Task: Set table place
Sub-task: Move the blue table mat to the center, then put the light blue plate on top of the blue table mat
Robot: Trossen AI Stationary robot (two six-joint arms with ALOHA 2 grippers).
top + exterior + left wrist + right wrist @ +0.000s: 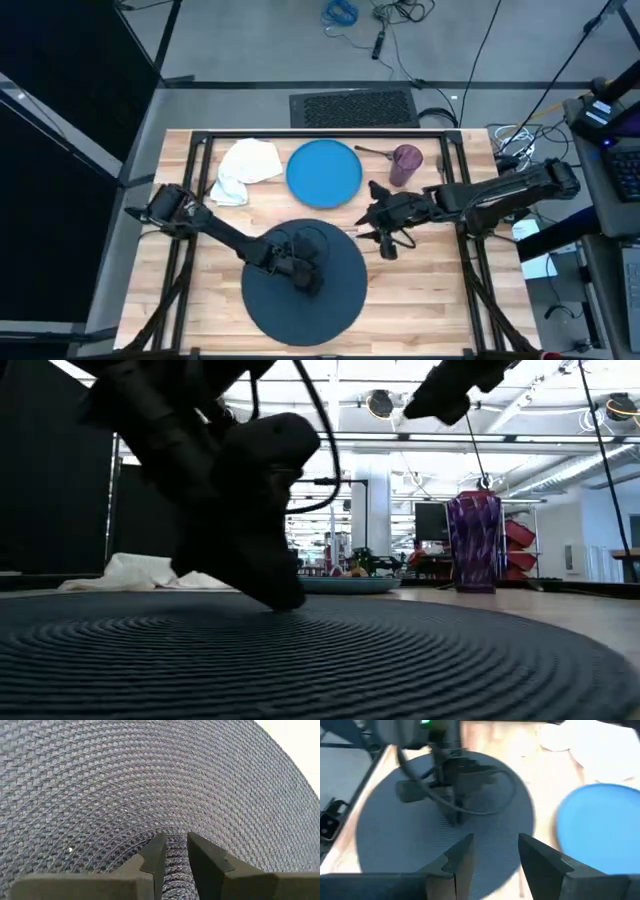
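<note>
Left gripper [300, 272]: down on the middle of the navy mat [335, 300], fingers [155, 857] narrowed to a slim gap, tips against the weave, nothing held.
Right gripper [372, 222]: above the worktop [440, 300] just past the mat's far right edge, fingers [462, 855] apart, empty.
Mat: at the near edge of the worktop.
Blue plate [324, 173]: behind the mat.
White napkin [245, 168]: left of the plate.
Purple cup [406, 165]: upright, right of the plate.
</note>
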